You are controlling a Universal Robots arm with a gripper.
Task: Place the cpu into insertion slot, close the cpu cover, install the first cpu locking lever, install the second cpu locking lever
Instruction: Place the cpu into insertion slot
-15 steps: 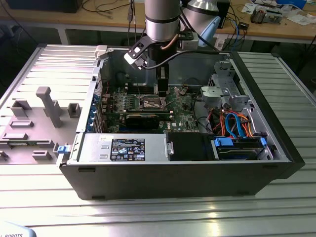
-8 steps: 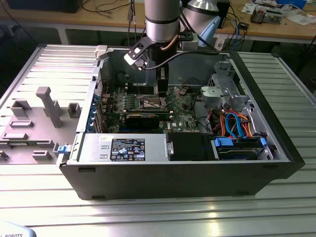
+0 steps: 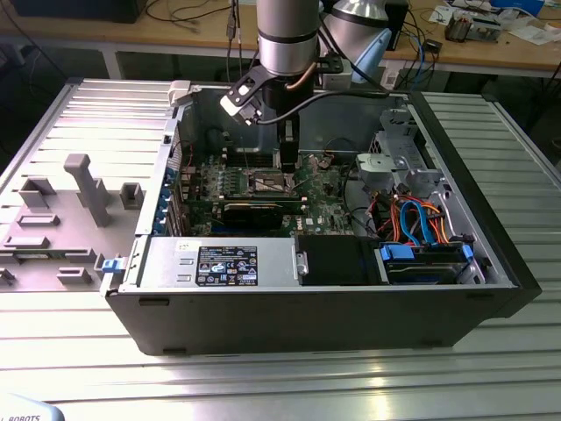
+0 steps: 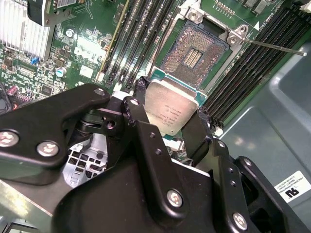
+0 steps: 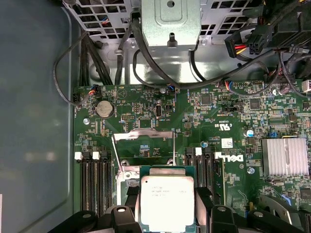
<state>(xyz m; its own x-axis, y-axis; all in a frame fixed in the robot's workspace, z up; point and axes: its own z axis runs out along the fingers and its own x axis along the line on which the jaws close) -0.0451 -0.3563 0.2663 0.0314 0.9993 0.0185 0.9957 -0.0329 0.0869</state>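
second wrist view: silvery cpu [image 4: 171,108] between black fingers [image 4: 195,132]

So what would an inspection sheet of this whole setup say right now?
Surface: slatted metal table carrying an open computer case.
Job's things: cpu held clear of the insertion slot, whose pins are bare; cpu cover standing open; both locking levers unlatched.
Clutter: grey fixtures on the exterior view's left.
Grippers: the gripper, jaws shut on the cpu's edges.
Cables: orange and blue cables inside the case.
Surroundings: wooden workbench behind the table.
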